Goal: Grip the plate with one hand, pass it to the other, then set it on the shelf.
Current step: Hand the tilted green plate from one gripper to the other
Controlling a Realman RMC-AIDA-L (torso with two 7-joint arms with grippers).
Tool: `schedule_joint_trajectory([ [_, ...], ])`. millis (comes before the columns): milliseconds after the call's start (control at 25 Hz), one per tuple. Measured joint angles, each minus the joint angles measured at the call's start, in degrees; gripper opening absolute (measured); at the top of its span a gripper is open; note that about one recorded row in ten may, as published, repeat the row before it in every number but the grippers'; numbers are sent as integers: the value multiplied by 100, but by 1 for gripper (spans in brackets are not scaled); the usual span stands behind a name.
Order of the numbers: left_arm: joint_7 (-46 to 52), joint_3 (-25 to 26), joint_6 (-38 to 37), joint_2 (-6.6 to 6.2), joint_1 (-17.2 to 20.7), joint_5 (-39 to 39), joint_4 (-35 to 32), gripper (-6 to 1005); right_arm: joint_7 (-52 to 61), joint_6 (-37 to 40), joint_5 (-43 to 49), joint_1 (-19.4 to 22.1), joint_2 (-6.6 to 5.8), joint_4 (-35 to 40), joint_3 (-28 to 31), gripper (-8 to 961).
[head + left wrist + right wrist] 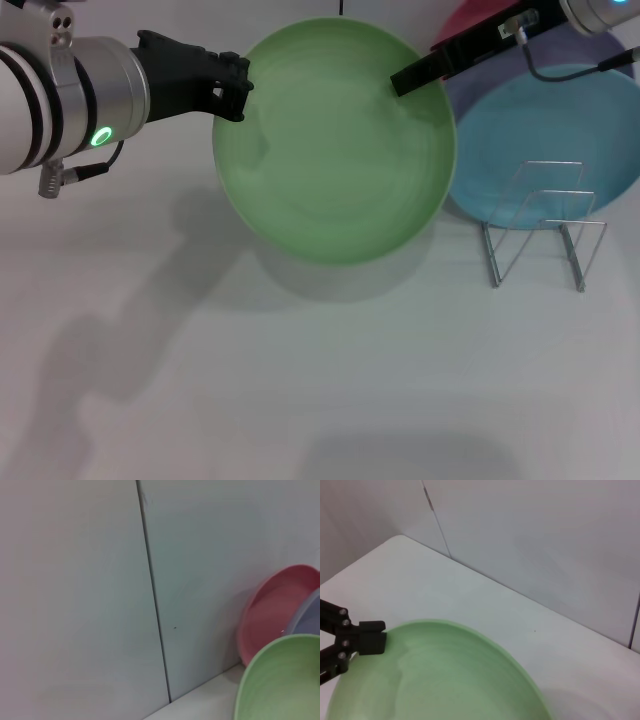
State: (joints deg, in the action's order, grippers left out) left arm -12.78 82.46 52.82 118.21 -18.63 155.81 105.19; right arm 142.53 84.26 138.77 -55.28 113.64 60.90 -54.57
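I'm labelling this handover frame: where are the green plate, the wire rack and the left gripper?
green plate (335, 150), head view, centre of its bowl.
wire rack (545, 225), head view, front loop.
left gripper (232, 88), head view, at the plate's rim.

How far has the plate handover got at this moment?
Done: the green plate is off the table, its shadow below it. In hand: the left gripper grips one rim while the right gripper meets the opposite rim, so the pass is underway. Left: release, then set it in the empty wire rack.
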Motion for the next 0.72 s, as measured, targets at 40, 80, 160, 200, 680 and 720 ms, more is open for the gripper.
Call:
schedule_joint_trajectory([
  [40, 0, 0, 0, 0, 0, 0, 0, 33, 0, 0, 0, 0, 0, 0, 0, 457],
  [80, -5, 2, 0, 0, 0, -11, -2, 34, 0, -5, 0, -7, 0, 0, 0, 417],
  [160, -5, 4, 0, 0, 0, -12, -5, 35, 0, -8, 0, -22, 0, 0, 0, 366],
  [200, -6, 6, 0, 0, 0, -18, -7, 35, 0, -11, 5, -39, 1, -13, -1, 356],
  [680, -85, 26, -268, -8, 38, -288, -14, 41, -416, -156, 34, -10, 121, -72, -107, 233],
  [720, -198, 16, -371, -14, 66, -375, -1, 42, -436, -166, 49, 46, 147, 37, -109, 223],
])
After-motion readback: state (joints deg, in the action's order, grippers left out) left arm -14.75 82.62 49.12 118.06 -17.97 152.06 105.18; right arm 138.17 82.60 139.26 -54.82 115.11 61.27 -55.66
